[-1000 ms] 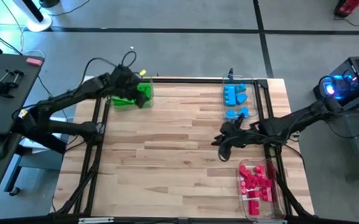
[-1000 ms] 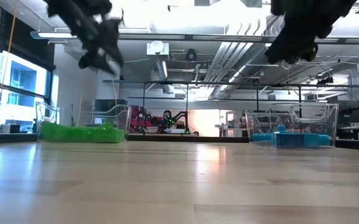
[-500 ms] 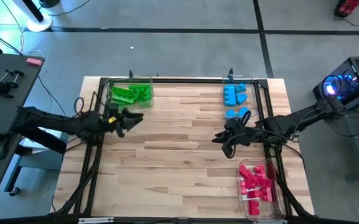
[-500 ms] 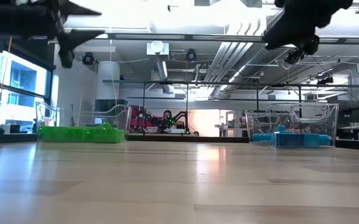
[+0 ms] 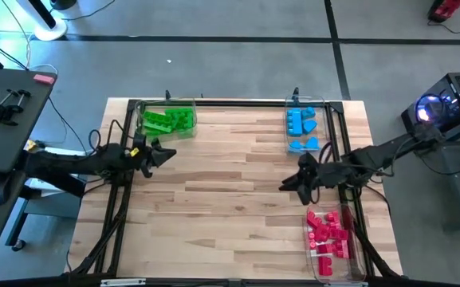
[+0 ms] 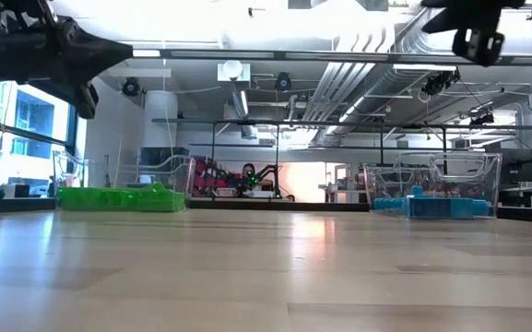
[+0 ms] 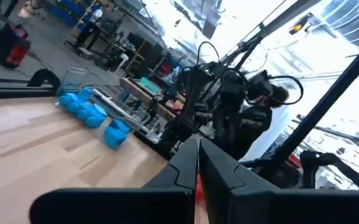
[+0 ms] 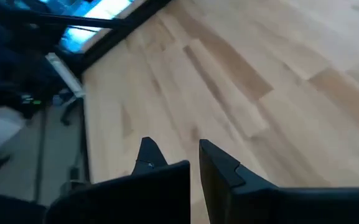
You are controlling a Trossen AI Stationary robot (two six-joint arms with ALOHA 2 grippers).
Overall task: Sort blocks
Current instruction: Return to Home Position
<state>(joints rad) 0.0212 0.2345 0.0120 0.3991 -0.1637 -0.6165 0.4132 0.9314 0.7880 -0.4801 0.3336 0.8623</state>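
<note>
The blocks lie sorted by colour in clear trays. Green blocks (image 5: pixel 167 119) are at the far left. Blue blocks (image 5: pixel 301 123) are at the far right and also show in the left wrist view (image 7: pixel 92 112). Red-pink blocks (image 5: pixel 329 231) are at the near right. My left gripper (image 5: pixel 170 152) hovers shut over the table's left side, just near of the green tray, with nothing in it (image 7: pixel 198 144). My right gripper (image 5: pixel 285 185) hangs shut and empty above bare wood (image 8: pixel 174 144), between the blue and red-pink trays.
A black metal frame (image 5: pixel 237 102) runs around the tabletop. Bare wood (image 5: pixel 230 183) spans the middle between the two arms. A dark side table (image 5: pixel 6 104) stands off the left edge, and a lit device (image 5: pixel 429 112) stands off the right.
My left gripper has drawn back from above the green tray toward the table's left and near edges, and its fingers have shut with nothing between them. My right gripper has shifted a little toward the right edge. A green block has settled flatter in its tray; the other blocks have stayed in place.
</note>
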